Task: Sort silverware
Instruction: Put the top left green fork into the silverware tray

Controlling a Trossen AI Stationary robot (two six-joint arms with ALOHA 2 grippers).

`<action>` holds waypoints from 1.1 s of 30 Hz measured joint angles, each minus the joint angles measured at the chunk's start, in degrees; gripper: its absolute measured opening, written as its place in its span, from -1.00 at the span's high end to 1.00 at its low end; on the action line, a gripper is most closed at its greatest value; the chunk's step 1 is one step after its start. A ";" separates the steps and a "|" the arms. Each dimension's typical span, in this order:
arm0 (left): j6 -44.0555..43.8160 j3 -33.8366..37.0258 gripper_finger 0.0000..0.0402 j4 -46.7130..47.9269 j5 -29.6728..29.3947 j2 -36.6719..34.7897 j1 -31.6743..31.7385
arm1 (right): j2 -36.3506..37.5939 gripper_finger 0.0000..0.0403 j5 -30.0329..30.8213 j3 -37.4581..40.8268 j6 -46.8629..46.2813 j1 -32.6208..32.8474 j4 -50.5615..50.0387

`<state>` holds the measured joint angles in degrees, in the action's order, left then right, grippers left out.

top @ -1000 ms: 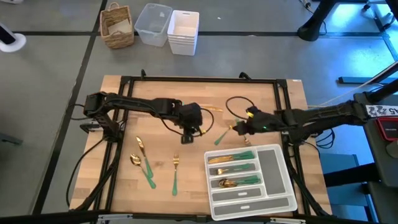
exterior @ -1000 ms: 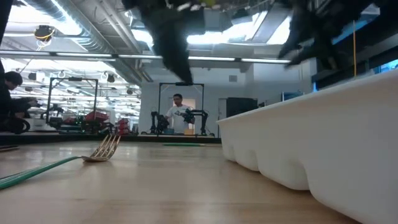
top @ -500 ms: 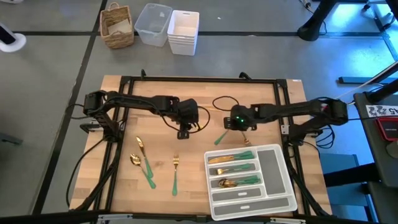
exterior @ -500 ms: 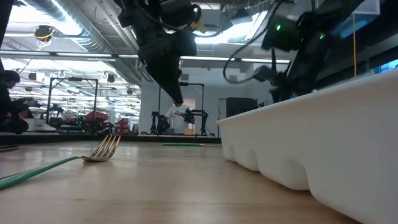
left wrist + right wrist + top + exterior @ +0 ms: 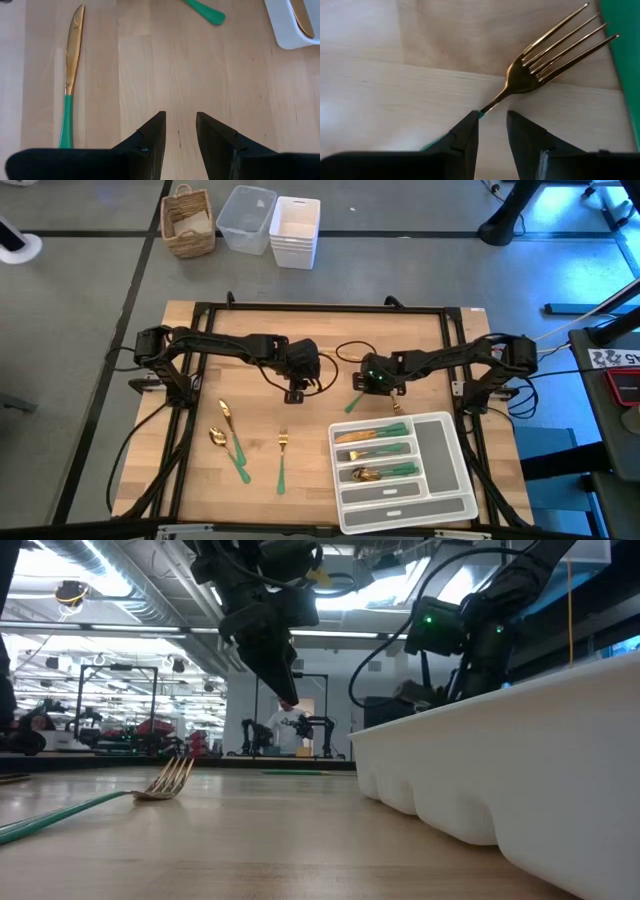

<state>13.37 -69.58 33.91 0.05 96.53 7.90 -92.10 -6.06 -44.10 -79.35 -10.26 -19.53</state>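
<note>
My right gripper [image 5: 492,131] is stretched low over mid-table, fingers parted just behind a fork [image 5: 547,62] lying flat on the wood, its green handle hidden under my fingers, not grasped; my left gripper [image 5: 180,132] hovers over bare wood, fingers apart and empty, a knife [image 5: 71,75] off to one side. The white tray [image 5: 440,480] holds several green-handled pieces in its slots, types hard to make out. Loose fork [image 5: 283,455], spoon [image 5: 228,450] and another piece lie near the front-left.
</note>
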 joint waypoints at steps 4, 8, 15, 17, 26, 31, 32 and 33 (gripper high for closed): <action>0.17 0.00 0.49 0.00 0.00 0.00 0.00 | -0.52 0.47 1.41 -0.09 0.02 0.07 0.00; -0.24 0.00 0.49 0.00 0.00 0.00 -0.02 | -0.56 0.47 2.24 -0.07 0.05 0.09 -0.02; -1.89 0.00 0.49 0.00 0.00 0.00 -0.20 | -0.63 0.47 3.98 -0.04 1.62 0.13 -0.02; -2.30 0.00 0.49 -0.02 0.00 0.00 -0.40 | -0.65 0.50 4.16 -0.04 1.64 0.13 0.04; -2.52 0.00 0.49 -0.02 0.00 0.00 -2.09 | -0.74 0.71 5.48 0.04 0.93 0.17 0.66; -2.50 0.00 0.49 -0.07 0.00 0.02 -3.05 | -0.75 0.74 3.41 0.04 1.68 0.00 0.70; -2.50 0.00 0.49 -0.25 0.00 0.02 -3.21 | -0.76 0.74 3.41 0.04 1.73 0.00 0.70; -2.50 0.00 0.49 -0.44 0.00 0.02 -3.43 | -0.76 0.74 3.43 0.04 1.73 0.00 0.70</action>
<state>10.87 -69.58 33.47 0.05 96.55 4.47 -92.86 -2.63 -44.05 -77.62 -10.26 -18.83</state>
